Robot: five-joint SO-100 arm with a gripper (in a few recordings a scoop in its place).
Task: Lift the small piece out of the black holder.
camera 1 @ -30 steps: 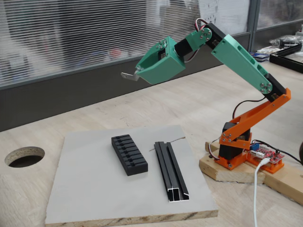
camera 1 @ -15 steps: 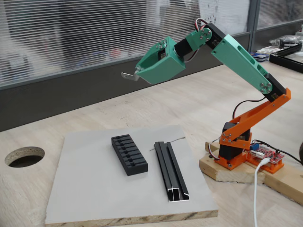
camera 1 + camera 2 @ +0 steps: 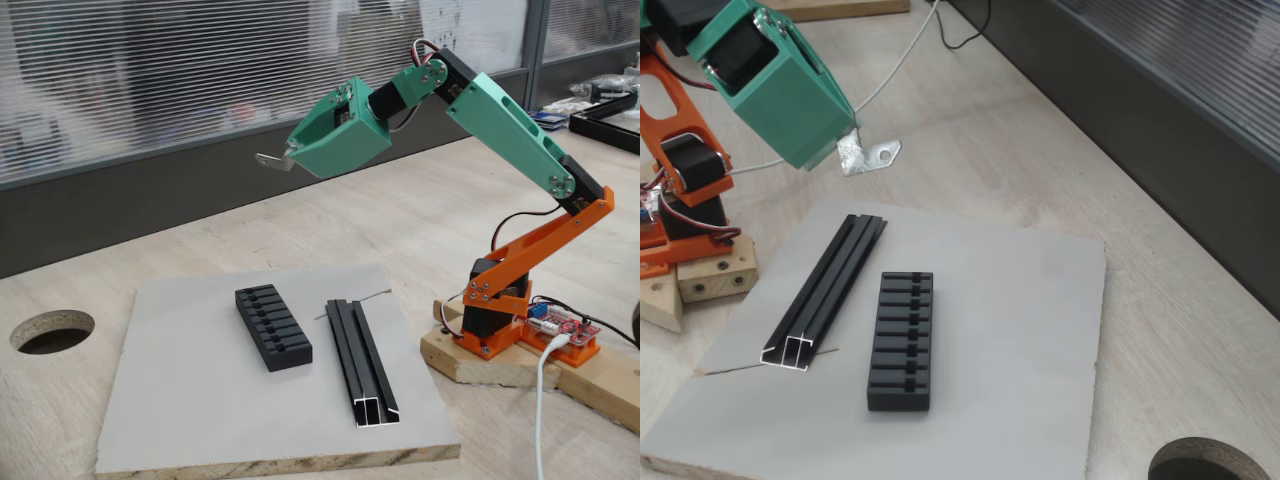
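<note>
The small piece [image 3: 268, 159] [image 3: 872, 157], a thin grey metal bracket with a hole, sticks out of the tip of my green gripper [image 3: 290, 155] [image 3: 847, 150]. The gripper is shut on it and holds it high in the air, well above the board. The black holder [image 3: 272, 327] [image 3: 902, 340], a slotted block, lies on the grey board [image 3: 190, 400] [image 3: 1030, 320] below, with nothing showing in its slots. In both fixed views the piece hangs clear of the holder.
A long thin black channelled rail [image 3: 360, 360] [image 3: 830, 290] lies beside the holder on the board. The orange arm base [image 3: 500, 310] [image 3: 680, 180] stands on a wooden block next to the board. A round hole [image 3: 52, 330] [image 3: 1215, 465] is cut in the tabletop.
</note>
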